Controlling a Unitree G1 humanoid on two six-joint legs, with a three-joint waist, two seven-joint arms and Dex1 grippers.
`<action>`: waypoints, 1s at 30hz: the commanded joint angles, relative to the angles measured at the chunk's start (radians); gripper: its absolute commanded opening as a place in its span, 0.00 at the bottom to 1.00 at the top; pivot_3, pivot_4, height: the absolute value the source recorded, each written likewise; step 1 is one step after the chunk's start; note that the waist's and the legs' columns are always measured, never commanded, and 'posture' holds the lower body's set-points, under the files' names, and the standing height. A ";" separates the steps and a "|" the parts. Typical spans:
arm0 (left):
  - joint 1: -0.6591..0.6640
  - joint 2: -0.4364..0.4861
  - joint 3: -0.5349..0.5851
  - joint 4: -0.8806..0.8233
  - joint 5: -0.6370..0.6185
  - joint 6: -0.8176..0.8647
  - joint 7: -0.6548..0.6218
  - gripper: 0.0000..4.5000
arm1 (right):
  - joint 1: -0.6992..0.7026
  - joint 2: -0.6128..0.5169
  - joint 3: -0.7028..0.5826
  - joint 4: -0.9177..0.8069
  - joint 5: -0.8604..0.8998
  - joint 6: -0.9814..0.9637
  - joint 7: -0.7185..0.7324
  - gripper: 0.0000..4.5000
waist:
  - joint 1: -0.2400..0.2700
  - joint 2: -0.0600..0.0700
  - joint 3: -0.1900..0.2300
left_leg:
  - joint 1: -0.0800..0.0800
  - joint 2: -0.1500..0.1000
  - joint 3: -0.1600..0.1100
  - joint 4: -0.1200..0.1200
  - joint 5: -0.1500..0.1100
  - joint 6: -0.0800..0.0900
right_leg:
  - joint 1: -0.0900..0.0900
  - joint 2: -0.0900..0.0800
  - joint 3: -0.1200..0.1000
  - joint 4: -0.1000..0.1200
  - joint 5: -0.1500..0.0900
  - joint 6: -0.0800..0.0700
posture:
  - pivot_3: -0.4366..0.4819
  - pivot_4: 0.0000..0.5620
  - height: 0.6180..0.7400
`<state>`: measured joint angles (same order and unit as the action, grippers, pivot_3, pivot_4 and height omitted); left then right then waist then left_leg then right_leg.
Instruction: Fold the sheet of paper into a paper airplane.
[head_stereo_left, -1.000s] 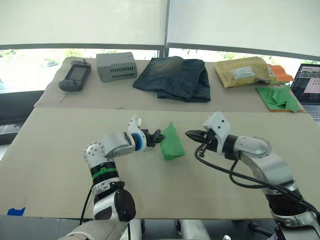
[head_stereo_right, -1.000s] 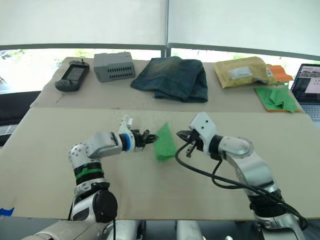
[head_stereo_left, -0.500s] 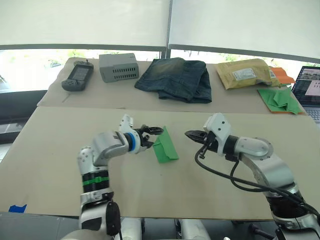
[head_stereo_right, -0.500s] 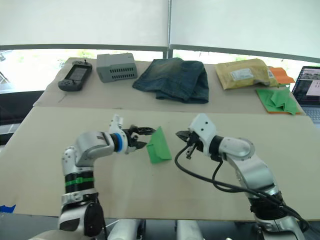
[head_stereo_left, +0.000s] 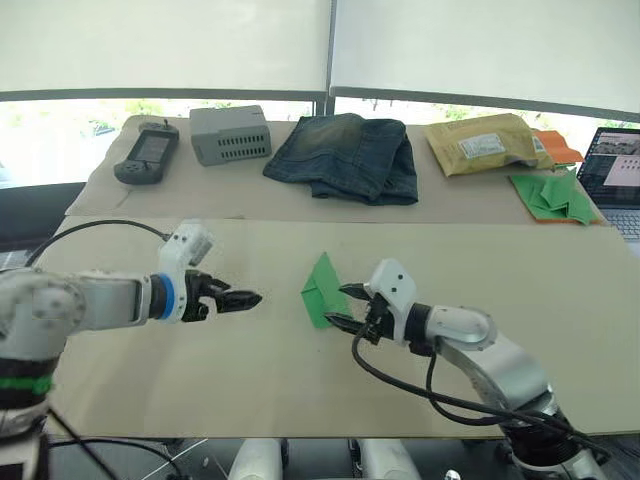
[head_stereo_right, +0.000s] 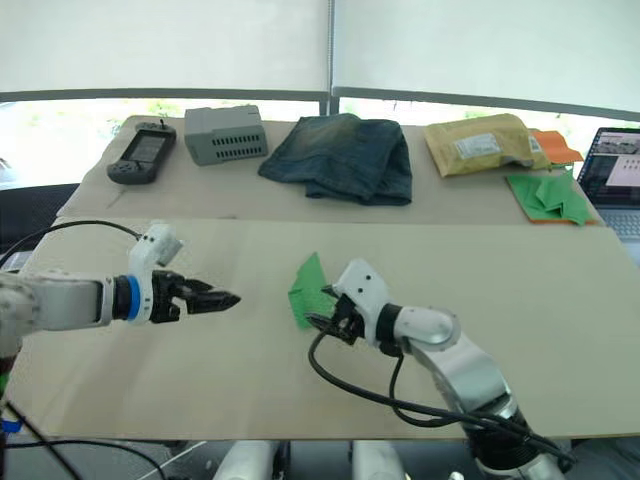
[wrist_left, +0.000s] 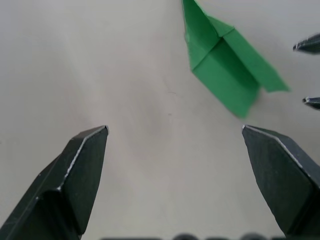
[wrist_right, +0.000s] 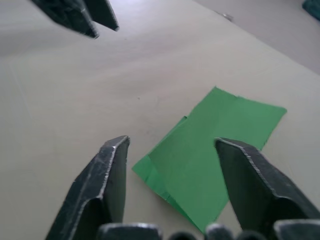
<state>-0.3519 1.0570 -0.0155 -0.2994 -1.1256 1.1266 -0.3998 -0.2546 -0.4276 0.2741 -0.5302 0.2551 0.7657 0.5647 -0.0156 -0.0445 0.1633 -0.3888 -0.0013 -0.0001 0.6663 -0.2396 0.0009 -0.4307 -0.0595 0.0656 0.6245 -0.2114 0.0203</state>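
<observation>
The paper airplane lies on the table between the left pincer and right pincer.

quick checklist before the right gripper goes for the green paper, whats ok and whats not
1. Folded green paper lies flat on the table, free of both grippers: ok.
2. Right gripper open, its fingers either side of the paper's near end: ok.
3. Left gripper apart from the paper and open in its wrist view: ok.
4. Table around the paper bare, nothing touching it: ok.
5. Heap of green pieces by the laptop sits far off, no mix-up likely: ok.
6. Whether the creases are sharp enough for the next fold: cannot tell.
</observation>
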 joint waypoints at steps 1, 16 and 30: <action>0.066 0.049 -0.089 -0.018 0.315 -0.329 -0.260 1.00 | -0.003 0.053 0.015 -0.062 -0.018 0.082 -0.099 0.98 | 0.001 0.000 0.000 | -0.001 0.001 0.000 -0.002 0.001 -0.001 | -0.002 0.000 0.000 0.001 0.000 -0.002 | 0.48 0.27 0.91; 0.022 -0.091 -0.035 0.098 0.467 -0.441 -0.510 1.00 | -0.044 -0.064 0.139 -0.066 -0.168 0.072 -0.140 0.41 | -0.003 0.000 0.000 | -0.011 0.001 -0.002 -0.003 0.000 0.003 | -0.010 0.001 -0.001 0.001 -0.001 0.013 | 0.48 0.27 0.91; -0.014 -0.125 -0.008 0.098 0.412 -0.361 -0.673 1.00 | -0.234 -0.442 0.164 0.453 -0.314 -1.137 0.356 0.01 | -0.010 -0.001 0.001 | -0.009 0.002 -0.001 0.002 0.001 0.004 | -0.007 0.003 -0.001 0.002 0.000 0.017 | 0.48 0.27 0.91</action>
<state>-0.3428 0.9355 -0.0553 -0.1943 -0.7082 0.7684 -1.0583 -0.4639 -0.8668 0.4609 -0.1288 -0.0573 -0.2068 0.8817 -0.0260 -0.0458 0.1640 -0.3976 0.0012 -0.0012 0.6688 -0.2389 0.0051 -0.4373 -0.0567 0.0643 0.6267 -0.2112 0.0368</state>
